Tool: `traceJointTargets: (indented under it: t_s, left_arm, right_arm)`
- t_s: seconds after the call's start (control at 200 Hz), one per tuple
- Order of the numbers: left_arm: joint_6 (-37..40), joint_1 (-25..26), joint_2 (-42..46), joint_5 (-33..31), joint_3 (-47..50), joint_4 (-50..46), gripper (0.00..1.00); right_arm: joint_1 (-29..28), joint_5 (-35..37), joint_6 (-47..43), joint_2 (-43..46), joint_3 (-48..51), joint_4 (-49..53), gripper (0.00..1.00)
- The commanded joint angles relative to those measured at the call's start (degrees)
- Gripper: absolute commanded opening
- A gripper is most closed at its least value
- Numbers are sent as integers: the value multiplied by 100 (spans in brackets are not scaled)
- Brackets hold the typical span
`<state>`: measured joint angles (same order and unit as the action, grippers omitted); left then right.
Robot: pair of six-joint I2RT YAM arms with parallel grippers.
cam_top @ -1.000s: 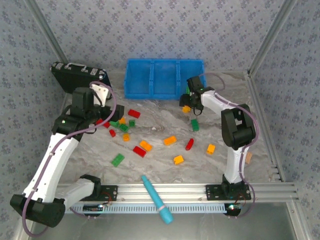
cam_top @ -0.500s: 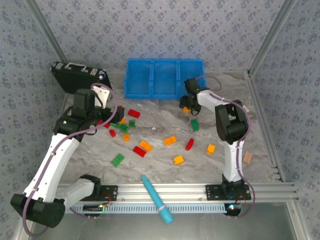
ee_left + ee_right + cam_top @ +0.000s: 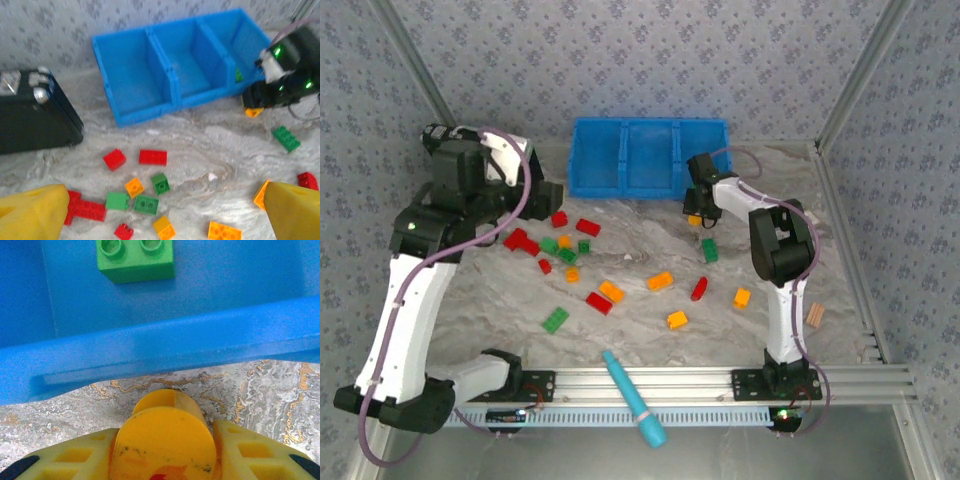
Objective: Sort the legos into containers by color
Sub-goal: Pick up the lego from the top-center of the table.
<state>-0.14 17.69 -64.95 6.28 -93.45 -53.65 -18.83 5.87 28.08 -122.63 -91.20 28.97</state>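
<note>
Start at your left. The left arm stands tall from its base, its long white link climbing to an elbow high over the table's (image 3: 650,240) left side. The wrist folds inward toward the blue bin's (image 3: 620,186) left front corner. The left gripper (image 3: 546,195) hangs there with its jaws spread wide and nothing between the yellow fingertips (image 3: 31,212). The black case (image 3: 35,120) sits just left of the bin.

In the middle, the loose legos (image 3: 599,303) lie scattered on the marbled top in red, green and orange-yellow. They are thickest under your left wrist. A light-blue tool (image 3: 633,398) rests near the front rail.

On your right, the arm rises from its base to a bent elbow, and the forearm reaches away and inward. That sets the right gripper (image 3: 701,196) low against the bin's right front wall. From the right wrist you see both fingers (image 3: 252,455) pressed against the sides of an orange-yellow brick (image 3: 165,437), a smooth, round face toward the camera. I can't tell whether it has left the table. A green brick (image 3: 136,259) already lies inside the right compartment, just beyond that wall.
</note>
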Motion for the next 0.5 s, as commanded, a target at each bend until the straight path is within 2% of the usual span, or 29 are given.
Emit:
traceJointTargets:
  t_s: [0.0,0.14,0.245,0.355,0.495]
  left_arm:
    - [168,24,-89,44,-315,-334,100]
    - [288,24,-163,-136,-365,-309,100]
    - [440,24,-9,-486,26,-172,100]
    - [605,9,191,-1170,503,-30,100]
    - [647,-88,457,-1316,940,201,100]
  right_arm:
    - [-70,168,-4,286,-7,387,34]
    - [-267,417,-62,679,-310,803,32]
    - [-438,378,-247,961,-629,991,32]
    - [-614,416,-484,905,-1361,1462,32]
    - [-794,429,-755,670,-2105,1524,32]
